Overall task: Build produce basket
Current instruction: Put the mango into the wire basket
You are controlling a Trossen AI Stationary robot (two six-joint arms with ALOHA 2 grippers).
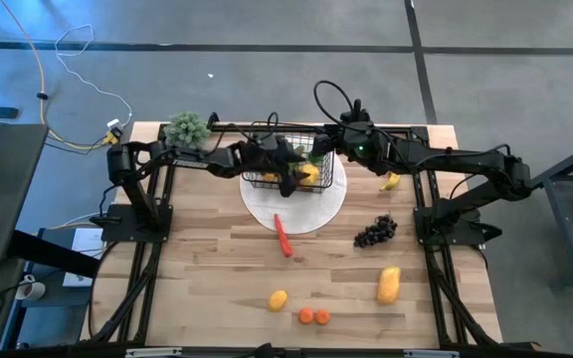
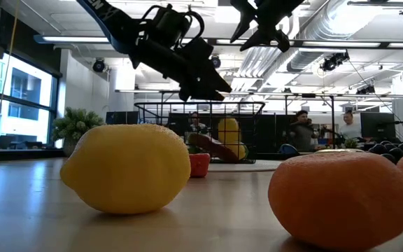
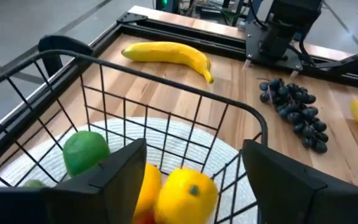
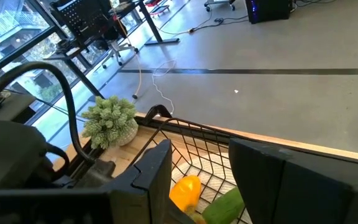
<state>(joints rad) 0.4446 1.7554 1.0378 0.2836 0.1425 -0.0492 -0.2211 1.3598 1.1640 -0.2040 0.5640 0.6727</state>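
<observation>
The black wire basket [image 1: 267,181] stands on a round white plate [image 1: 311,219] at the far middle of the table. Inside it lie a yellow bell pepper, a green round fruit [image 3: 84,152] and a green cucumber [image 4: 222,205]. My left gripper [image 3: 192,149] hangs open just over the basket, its fingers on either side of the bell pepper and apart from it. My right gripper [image 4: 199,149] hovers open and higher, above the basket's far right corner. On the table lie a banana [image 1: 392,181], grapes [image 1: 375,232], a red chilli [image 1: 284,236], a mango [image 1: 389,284], a lemon [image 1: 279,299] and small oranges [image 1: 313,316].
A small potted green plant [image 1: 187,127] stands at the table's far left corner. Dark arm frames run along both side edges. The near half of the table holds only the scattered produce. People sit in the room beyond the table in the low view.
</observation>
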